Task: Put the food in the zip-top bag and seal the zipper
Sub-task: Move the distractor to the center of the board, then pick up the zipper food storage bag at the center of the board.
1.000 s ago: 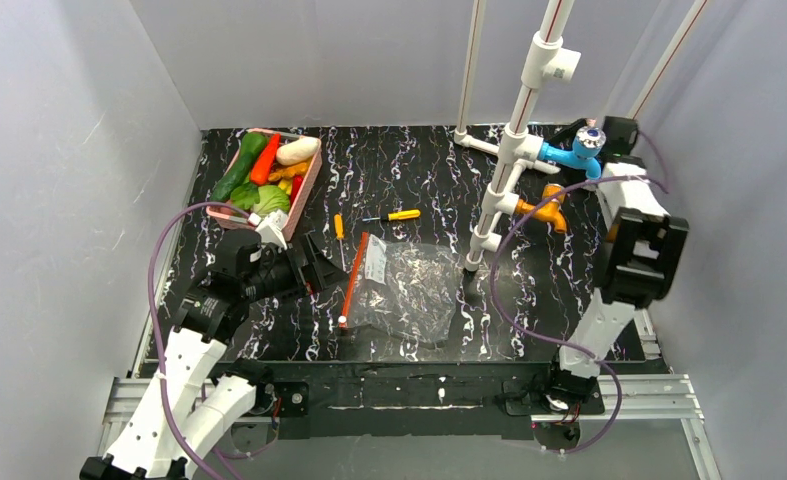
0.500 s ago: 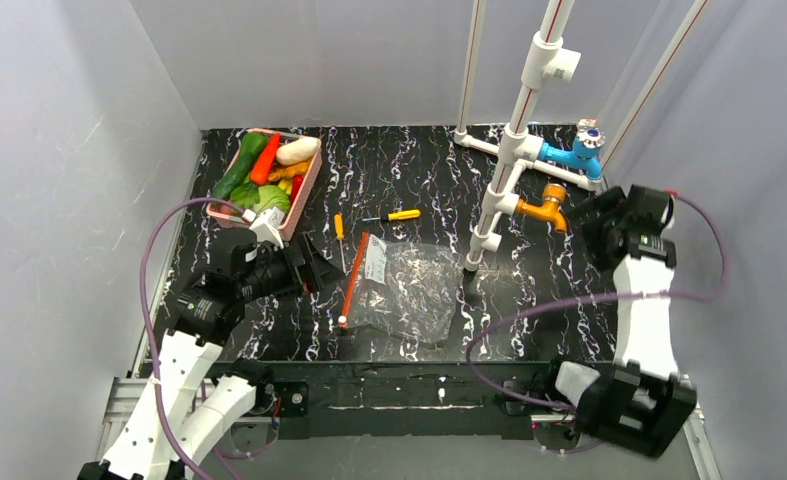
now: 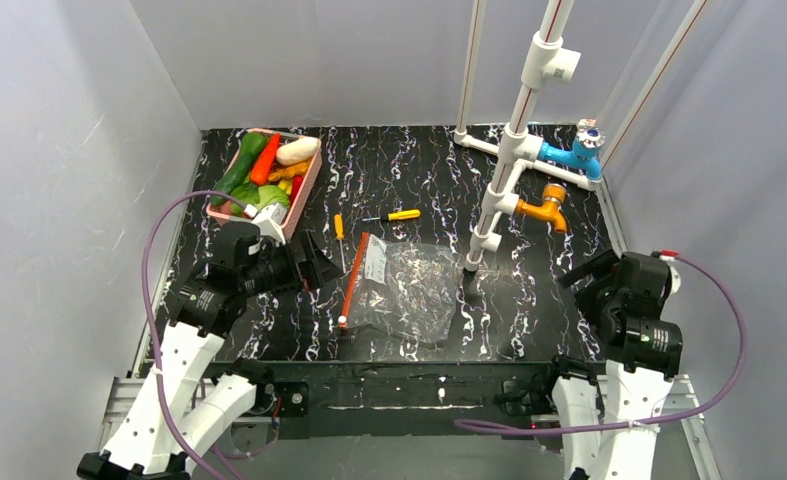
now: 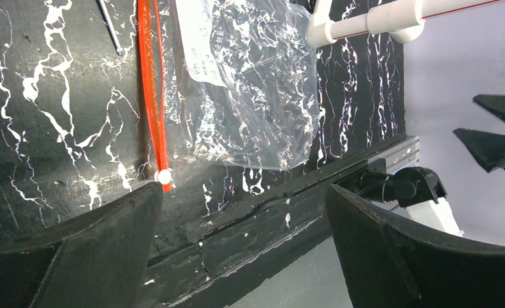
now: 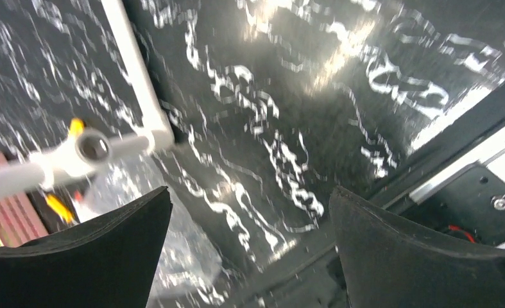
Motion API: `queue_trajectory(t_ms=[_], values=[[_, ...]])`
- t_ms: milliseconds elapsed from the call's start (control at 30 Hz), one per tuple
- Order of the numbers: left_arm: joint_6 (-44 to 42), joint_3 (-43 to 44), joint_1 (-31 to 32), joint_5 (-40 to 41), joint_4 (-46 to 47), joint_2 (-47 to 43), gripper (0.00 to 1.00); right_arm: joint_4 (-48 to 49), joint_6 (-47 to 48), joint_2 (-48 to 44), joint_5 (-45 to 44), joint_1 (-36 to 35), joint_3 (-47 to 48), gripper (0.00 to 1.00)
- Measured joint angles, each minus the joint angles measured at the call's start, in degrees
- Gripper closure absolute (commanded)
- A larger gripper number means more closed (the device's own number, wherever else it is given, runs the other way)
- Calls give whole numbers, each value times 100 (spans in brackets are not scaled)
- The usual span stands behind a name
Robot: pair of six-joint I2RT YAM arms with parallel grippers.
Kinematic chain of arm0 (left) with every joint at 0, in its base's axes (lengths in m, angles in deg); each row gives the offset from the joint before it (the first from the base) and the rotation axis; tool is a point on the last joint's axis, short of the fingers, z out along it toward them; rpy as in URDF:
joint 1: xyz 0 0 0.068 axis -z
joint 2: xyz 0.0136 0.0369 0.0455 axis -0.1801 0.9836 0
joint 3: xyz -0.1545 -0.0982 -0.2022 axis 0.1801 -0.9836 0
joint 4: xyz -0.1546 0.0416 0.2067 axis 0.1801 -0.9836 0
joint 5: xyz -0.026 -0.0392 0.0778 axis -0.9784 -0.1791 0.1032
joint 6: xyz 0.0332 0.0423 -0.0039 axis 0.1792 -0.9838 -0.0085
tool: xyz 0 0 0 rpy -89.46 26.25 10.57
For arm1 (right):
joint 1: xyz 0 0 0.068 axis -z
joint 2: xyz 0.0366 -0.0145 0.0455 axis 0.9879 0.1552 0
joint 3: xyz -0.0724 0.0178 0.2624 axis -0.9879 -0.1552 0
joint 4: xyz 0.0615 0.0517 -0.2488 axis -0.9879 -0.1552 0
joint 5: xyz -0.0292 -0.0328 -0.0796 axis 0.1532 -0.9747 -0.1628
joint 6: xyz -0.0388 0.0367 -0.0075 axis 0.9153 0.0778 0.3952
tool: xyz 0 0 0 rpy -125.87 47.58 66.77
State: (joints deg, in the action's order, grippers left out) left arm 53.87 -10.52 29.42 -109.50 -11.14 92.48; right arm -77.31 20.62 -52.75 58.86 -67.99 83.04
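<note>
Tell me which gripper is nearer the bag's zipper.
Left. The left gripper sits just left of the zipper, open; the right gripper is far across the zip-top bag, near the right edge of the table.

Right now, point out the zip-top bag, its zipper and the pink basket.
zip-top bag (image 3: 416, 290), top external view, crinkled clear middle.
zipper (image 3: 353, 279), top external view, midway along the strip.
pink basket (image 3: 310, 182), top external view, right wall.
</note>
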Motion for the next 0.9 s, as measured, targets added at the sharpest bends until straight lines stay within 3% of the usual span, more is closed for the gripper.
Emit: queue_trajectory(t_ms=[233,433,667,800,900], values=[[-48,0,7,125,-2,76,1,-627,422,-203,1325,-551,-387,0],[9,-138,7,142,68,249,1,-645,575,-190,2085,-1777,-568,0],[234,-479,11,146,374,474,1,-352,0,-273,1781,-4339,-1038,0],[393,-791,11,269,439,413,1,-42,-461,114,844,-6260,-984,0],[466,-879,11,466,339,66,1,109,-796,1014,-127,-7761,-621,0]])
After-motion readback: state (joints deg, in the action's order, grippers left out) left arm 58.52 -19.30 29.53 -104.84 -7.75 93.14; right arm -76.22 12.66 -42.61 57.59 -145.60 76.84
